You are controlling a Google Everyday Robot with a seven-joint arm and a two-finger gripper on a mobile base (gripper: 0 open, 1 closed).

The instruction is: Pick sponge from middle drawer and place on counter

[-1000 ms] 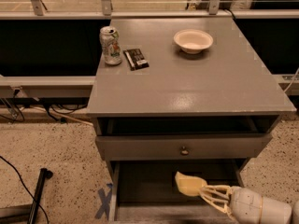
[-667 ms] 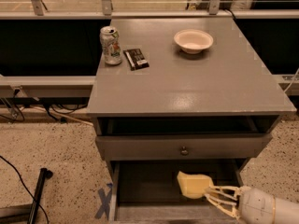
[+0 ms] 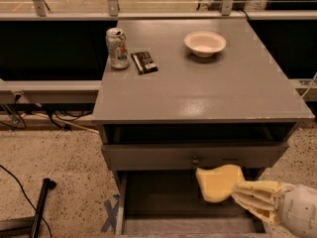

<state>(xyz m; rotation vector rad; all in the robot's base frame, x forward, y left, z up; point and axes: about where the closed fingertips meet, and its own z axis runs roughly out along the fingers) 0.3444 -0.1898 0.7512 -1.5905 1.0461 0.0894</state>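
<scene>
One sponge (image 3: 218, 182), pale yellow, is pinched at its right edge by the gripper (image 3: 237, 193), fingers closed on it, low right over the open middle drawer (image 3: 158, 202). Judgement: pull back clear of the closed drawer front (image 3: 163, 156) and the counter (image 3: 198, 95) lip before rising, then set down on the bare front area. Can (image 3: 117, 47), dark packet (image 3: 144, 62) and bowl (image 3: 205, 43) stand at the back, well apart from that spot.

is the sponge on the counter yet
No, the sponge is gripped by the tool at lower right, over the open middle drawer and below the counter.
</scene>
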